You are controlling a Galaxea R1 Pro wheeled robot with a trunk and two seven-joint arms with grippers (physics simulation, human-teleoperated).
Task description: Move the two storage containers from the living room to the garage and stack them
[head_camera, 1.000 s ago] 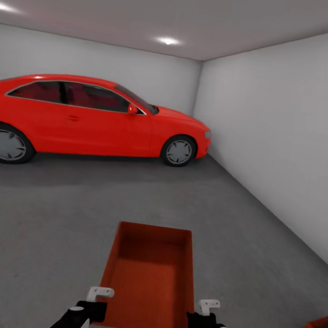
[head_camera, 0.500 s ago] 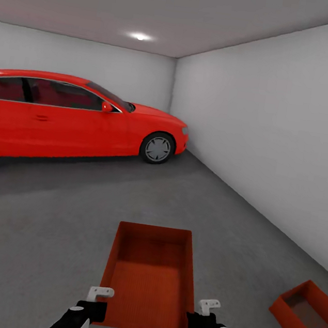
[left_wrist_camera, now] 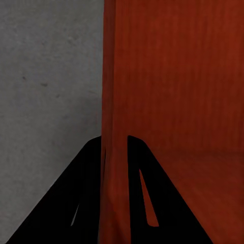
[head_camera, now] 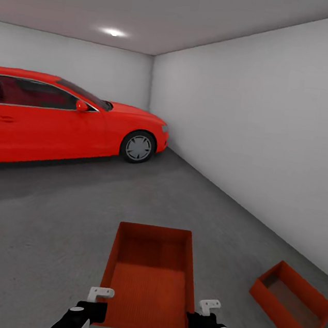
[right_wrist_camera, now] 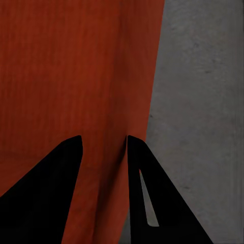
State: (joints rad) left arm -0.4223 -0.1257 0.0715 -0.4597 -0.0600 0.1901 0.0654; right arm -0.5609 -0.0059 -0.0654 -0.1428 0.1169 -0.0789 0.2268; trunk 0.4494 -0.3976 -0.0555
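We carry container (head_camera: pixel 150 277) into garage, left gripper (left_wrist_camera: pixel 116 152) and right gripper (right_wrist_camera: pixel 101 152) each pinched shut on side wall. Second container (head_camera: pixel 290 303) sits on floor (head_camera: pixel 43 241), front-right. Next, we judge: turn, lower carried bin squarely onto it.

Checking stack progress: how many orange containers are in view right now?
2. The carried container is gripped by the left gripper and right gripper on its side walls. The second container sits on the floor to the right, near the wall.
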